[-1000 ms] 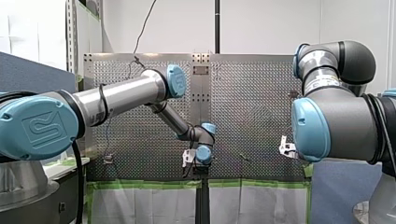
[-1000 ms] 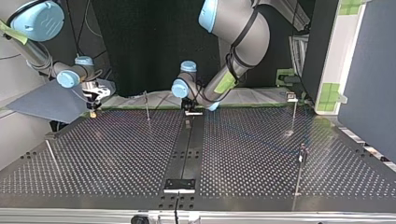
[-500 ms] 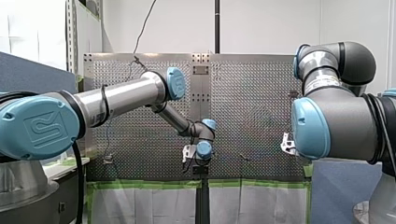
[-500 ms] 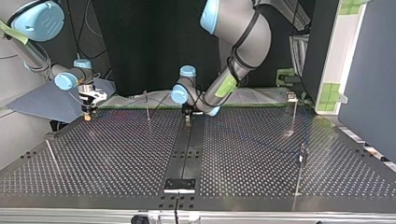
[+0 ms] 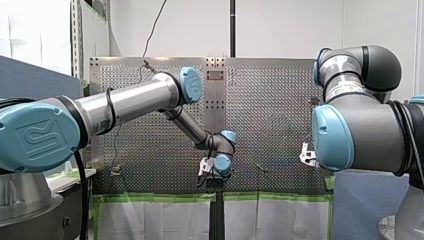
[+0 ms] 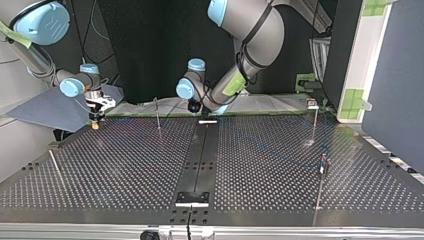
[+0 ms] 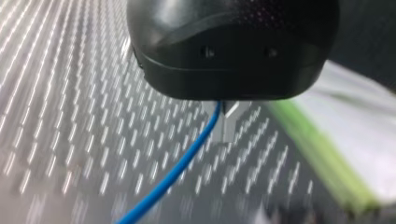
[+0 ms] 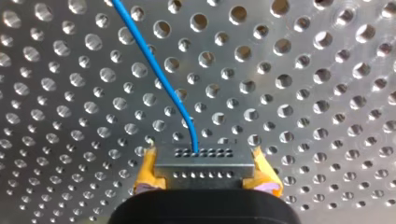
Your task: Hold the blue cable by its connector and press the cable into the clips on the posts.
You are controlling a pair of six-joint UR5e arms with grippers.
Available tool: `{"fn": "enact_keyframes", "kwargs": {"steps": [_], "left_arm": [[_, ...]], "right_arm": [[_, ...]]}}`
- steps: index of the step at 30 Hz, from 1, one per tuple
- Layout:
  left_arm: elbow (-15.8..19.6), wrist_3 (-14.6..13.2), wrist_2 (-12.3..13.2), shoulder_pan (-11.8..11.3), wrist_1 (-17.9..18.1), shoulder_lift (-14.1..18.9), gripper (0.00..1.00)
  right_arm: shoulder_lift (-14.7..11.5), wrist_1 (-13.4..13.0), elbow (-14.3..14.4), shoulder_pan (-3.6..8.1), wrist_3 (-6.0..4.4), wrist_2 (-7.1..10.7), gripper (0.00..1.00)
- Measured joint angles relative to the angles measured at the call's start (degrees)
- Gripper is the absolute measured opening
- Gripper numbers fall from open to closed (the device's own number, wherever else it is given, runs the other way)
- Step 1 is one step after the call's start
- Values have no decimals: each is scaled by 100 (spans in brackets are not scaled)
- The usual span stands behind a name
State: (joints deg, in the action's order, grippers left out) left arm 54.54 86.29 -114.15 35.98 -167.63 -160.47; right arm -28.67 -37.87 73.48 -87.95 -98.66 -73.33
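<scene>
We are clamping the connector (image 8: 204, 163) in our right tool (image 8: 205, 173), anchoring that end | pinching the blue cable (image 7: 177, 170) in our left tool (image 7: 224, 122), low over the tabletop (image 8: 303, 93), ready for pressing down.

Robot lab: perforated table (image 6: 125, 165).

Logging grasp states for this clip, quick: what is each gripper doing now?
Left gripper: pinching the thin blue cable that emerges beneath it.
Right gripper: closed on the grey rectangular connector of that cable.
</scene>
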Motion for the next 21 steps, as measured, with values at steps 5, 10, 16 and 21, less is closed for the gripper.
{"fn": "enact_keyframes", "kwargs": {"steps": [5, 10, 16, 21], "left_arm": [[192, -92, 132, 190, 142, 17, 13], [282, -41, 48, 222, 294, 20, 56], [299, 58, 13, 273, 317, 21, 56], [297, 156, 166, 341, 266, 24, 64]], "right_arm": [[4, 14, -1, -8, -4, 9, 0], [11, 30, 0, -24, -5, 19, 0], [21, 47, 4, -50, -6, 38, 0], [26, 79, 3, -65, -6, 45, 0]]}}
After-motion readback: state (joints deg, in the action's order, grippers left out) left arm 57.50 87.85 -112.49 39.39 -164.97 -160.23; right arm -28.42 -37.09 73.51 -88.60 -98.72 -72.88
